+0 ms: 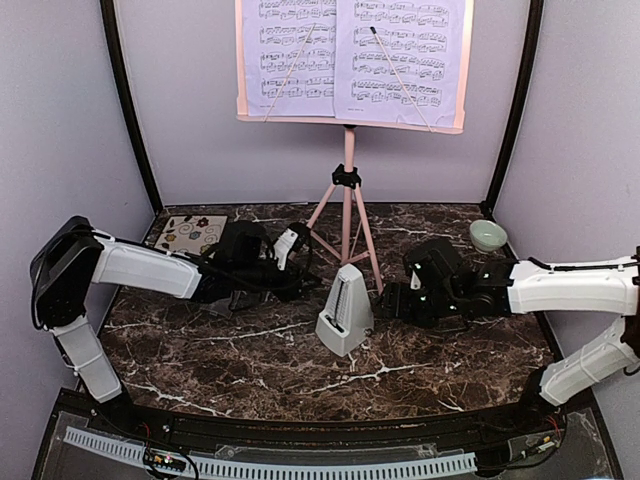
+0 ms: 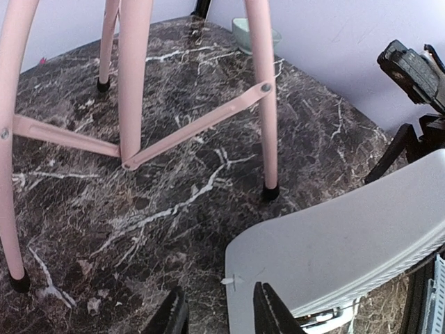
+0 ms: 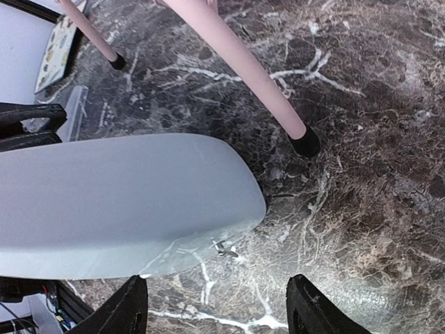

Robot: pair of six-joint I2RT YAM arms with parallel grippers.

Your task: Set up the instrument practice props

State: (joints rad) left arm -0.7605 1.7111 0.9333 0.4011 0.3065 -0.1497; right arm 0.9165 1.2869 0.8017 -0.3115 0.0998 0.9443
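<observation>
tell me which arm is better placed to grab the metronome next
Probably right. The right end effector sits low beside the metronome, its wide-open jaws framing the rounded end. The left end effector is close too, but its narrower jaws line up with only one edge.

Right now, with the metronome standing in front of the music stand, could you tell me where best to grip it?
Probably low on the metronome, near its wide base, coming in level from the right, where the right gripper sits. It stands upright and tapers upward, so a high pinch would likely slip off.
</observation>
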